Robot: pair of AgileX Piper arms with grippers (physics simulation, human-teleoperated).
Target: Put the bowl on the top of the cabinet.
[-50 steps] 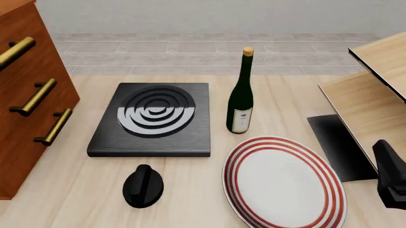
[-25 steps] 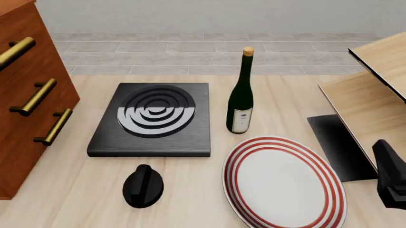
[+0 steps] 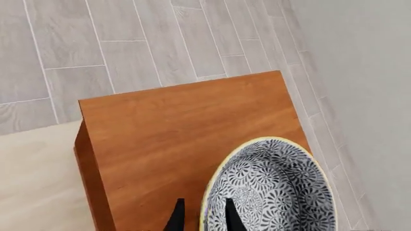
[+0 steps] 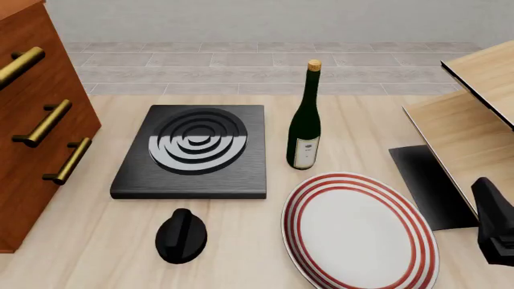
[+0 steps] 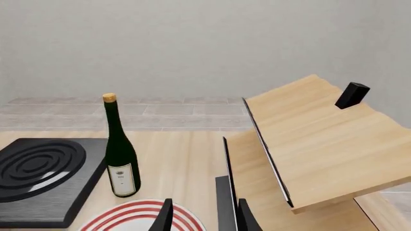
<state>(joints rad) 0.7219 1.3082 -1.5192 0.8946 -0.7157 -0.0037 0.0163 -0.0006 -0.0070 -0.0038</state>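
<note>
In the left wrist view the blue-and-white floral bowl [image 3: 276, 192] sits over the flat top of the reddish-brown cabinet [image 3: 173, 130], and one side reaches past the top's edge. My left gripper [image 3: 204, 219] is partly open around the bowl's pale rim, one finger inside and one outside. The front view shows the cabinet's drawer front [image 4: 40, 120] with brass handles at the left, but not the bowl or the left gripper. My right gripper [image 5: 204, 219] is open and empty, and its arm [image 4: 494, 223] is low at the right.
On the table stand a black hotplate [image 4: 192, 150], a green wine bottle [image 4: 305, 126], a white plate with red rings [image 4: 357, 232] and a small black knob-like object [image 4: 180, 236]. A pale wooden shelf unit [image 4: 473, 132] fills the right side, with a small black block [image 5: 353, 95] on it.
</note>
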